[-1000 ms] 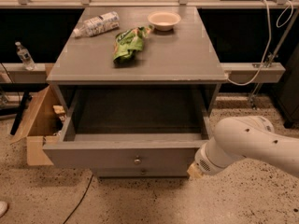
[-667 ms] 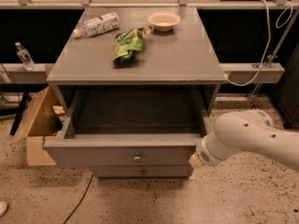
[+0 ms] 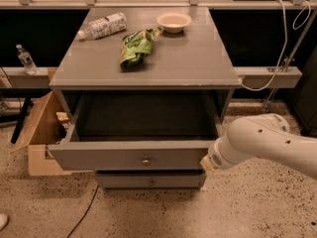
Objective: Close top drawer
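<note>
We see the top drawer pulled far out of the grey cabinet, so its dark inside lies open to view. Its flat front carries one small round knob in the centre. Below it, a lower drawer sits pushed in, with a knob of the same kind.

The white arm comes in from the right side. Its gripper is at the right end of the drawer front, touching it or just beside it. The arm covers most of the gripper, so we cannot tell if it is open or closed.

On the cabinet top lie a plastic bottle on its side at the back left, a green bag near the middle, and a pale bowl at the back, upright. The bag's far end is very near the bowl.

To the left of the cabinet, an open cardboard box stands on the speckled floor. A small bottle stands upright on a low ledge further left.
</note>
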Controlling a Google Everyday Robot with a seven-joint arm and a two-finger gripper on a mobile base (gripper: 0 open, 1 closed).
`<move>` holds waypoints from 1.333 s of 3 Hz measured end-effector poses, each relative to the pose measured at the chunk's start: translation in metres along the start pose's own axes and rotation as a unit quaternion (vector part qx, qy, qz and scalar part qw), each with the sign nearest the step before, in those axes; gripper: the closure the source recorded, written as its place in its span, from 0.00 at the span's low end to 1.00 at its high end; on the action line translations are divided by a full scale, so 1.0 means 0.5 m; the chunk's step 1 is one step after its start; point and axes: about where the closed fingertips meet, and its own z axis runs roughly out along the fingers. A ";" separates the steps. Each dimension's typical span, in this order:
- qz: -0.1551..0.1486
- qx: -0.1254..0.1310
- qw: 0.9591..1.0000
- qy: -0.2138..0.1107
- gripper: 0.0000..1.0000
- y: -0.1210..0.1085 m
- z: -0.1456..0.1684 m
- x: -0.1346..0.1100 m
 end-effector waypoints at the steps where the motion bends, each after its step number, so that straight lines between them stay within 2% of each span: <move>1: 0.000 0.000 1.000 0.000 1.00 0.001 -0.001 0.001; 2: -0.003 0.018 0.999 -0.026 1.00 -0.030 0.004 -0.036; 3: -0.006 0.018 0.999 -0.027 1.00 -0.030 0.005 -0.038; 4: -0.042 0.012 0.998 -0.039 1.00 -0.031 0.013 -0.056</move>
